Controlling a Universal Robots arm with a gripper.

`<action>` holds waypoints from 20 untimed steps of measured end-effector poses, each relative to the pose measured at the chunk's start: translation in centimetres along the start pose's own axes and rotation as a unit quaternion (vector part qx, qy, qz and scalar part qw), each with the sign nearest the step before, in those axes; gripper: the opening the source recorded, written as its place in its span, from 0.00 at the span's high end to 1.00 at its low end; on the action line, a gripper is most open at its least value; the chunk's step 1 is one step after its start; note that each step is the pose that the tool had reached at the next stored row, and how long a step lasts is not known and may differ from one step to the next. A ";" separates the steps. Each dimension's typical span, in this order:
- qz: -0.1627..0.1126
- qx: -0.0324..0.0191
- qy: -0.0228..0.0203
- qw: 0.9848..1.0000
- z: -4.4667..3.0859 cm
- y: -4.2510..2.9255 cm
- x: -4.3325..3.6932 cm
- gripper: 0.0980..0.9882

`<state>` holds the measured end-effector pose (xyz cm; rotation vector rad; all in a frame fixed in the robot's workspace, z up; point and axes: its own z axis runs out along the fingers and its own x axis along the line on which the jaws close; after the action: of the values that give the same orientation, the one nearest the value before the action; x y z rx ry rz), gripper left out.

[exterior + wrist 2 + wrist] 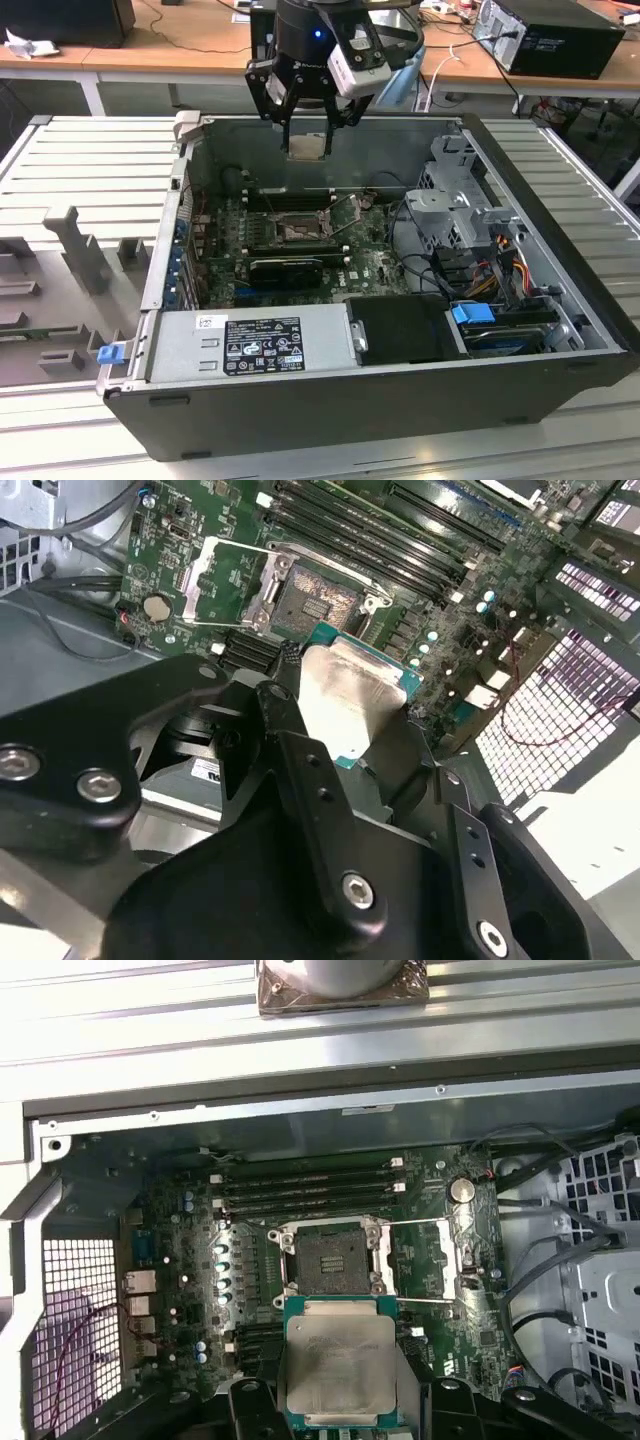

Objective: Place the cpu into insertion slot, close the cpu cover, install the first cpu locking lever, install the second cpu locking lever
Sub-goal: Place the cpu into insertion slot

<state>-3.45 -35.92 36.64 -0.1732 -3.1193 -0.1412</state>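
My gripper [307, 130] hangs above the open computer case, shut on the cpu [306, 148], a flat square chip with a pale metallic face [340, 1360]. In both wrist views the chip sits between the black fingers [285, 695]. It is held level and well above the motherboard, roughly over the insertion slot [298, 232]. The slot [330, 1260] lies open and dark, with nothing in it. Beside it the cpu cover [440, 1255], a thin grey metal frame, is swung open, and it shows again in the second wrist view [215, 575]. Thin wire levers [425, 1222] stand released around the socket.
A black expansion card [285, 268] lies just in front of the socket. The grey power supply [250, 342] fills the case's front. A metal drive cage [465, 210] and cable bundles [500, 265] stand on the exterior view's right. Memory slots [310, 1185] run behind the socket.
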 end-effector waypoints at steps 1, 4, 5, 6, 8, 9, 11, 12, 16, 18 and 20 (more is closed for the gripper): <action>0.005 0.000 0.000 1.000 0.00 0.00 0.00 0.52; 0.016 0.000 -0.001 1.000 0.01 0.00 0.00 0.52; 0.024 0.000 -0.002 1.000 0.01 0.00 0.00 0.52; 0.039 -0.001 -0.004 0.999 0.02 0.00 0.00 0.52; 0.055 -0.001 -0.005 0.998 0.04 -0.01 0.00 0.52; 0.059 -0.001 -0.005 0.998 0.05 -0.01 0.00 0.52; 0.072 -0.001 -0.006 0.997 0.08 -0.01 0.00 0.52; 0.083 -0.002 -0.007 0.997 0.10 -0.01 0.00 0.52; 0.103 -0.002 -0.009 0.995 0.14 -0.01 0.00 0.52; 0.115 -0.002 -0.010 0.993 0.16 -0.02 0.00 0.52; 0.123 -0.002 -0.011 0.992 0.17 -0.02 0.00 0.52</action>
<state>-3.45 -35.92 36.47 -0.5606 -3.0847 -0.1434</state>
